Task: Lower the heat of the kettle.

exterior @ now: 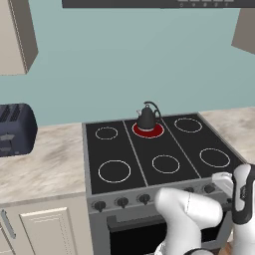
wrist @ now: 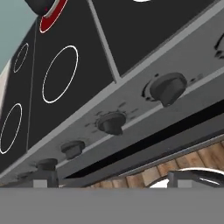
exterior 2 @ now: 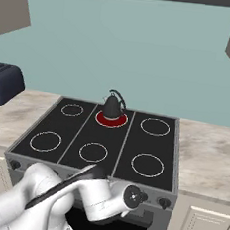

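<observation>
The small dark kettle [exterior: 148, 117] [exterior 2: 113, 106] stands upright on the glowing red back-middle burner [exterior: 148, 131] [exterior 2: 111, 119] of the black stove [exterior: 149, 154]. In the hand view its base [wrist: 41, 5] shows at the top left on the red ring [wrist: 54, 15]. A row of dark knobs [wrist: 168, 87] [wrist: 111, 122] [wrist: 72, 148] runs along the stove's grey front panel. My gripper [wrist: 116, 181] hangs low in front of this panel, a little away from the knobs. It is open, fingers wide apart and nothing between them.
A dark blue toaster [exterior: 15, 129] [exterior 2: 3, 84] sits on the marble counter [exterior: 50, 159] left of the stove. More counter [exterior 2: 208, 151] lies to the right. The oven door [exterior: 139, 234] is below the knobs, over a wood floor [wrist: 214, 155]. Wall cabinets [exterior: 17, 35] hang above.
</observation>
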### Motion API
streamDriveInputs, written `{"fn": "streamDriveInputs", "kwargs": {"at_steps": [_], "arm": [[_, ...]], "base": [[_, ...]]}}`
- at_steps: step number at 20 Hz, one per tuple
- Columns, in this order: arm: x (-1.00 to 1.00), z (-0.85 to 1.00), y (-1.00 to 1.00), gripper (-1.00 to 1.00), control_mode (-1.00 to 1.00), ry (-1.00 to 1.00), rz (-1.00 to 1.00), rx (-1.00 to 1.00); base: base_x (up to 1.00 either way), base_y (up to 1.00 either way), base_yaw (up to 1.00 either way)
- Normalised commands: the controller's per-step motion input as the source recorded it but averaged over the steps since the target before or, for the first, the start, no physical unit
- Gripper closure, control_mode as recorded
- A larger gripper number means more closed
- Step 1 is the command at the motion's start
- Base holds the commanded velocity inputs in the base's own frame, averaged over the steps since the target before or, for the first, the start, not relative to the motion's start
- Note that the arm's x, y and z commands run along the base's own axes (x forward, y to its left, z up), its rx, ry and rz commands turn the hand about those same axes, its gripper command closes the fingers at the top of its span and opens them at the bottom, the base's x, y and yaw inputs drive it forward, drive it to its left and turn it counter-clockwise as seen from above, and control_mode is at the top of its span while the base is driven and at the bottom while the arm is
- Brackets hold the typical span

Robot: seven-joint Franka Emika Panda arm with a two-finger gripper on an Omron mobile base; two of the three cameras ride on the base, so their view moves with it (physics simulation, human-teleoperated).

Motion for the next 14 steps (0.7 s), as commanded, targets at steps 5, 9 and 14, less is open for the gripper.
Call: {"fn": "streamDriveInputs", "kwargs": {"at_steps": [5, 9, 14], "arm": [[0.02, -0.46, -0.17, -1.00, -1.00, -0.12, 0.00, 0.04], [0.21, -0.12, -0.37, -1.00, -1.00, 0.00, 0.00, 0.12], [0.31, 0.00, -0.33, -1.00, -1.00, 0.00, 0.00, 0.16]], "base": [[0.00, 0.00, 0.00], [0.00, 0.00, 0.00], [0.00, 0.00, 0.00]]}}
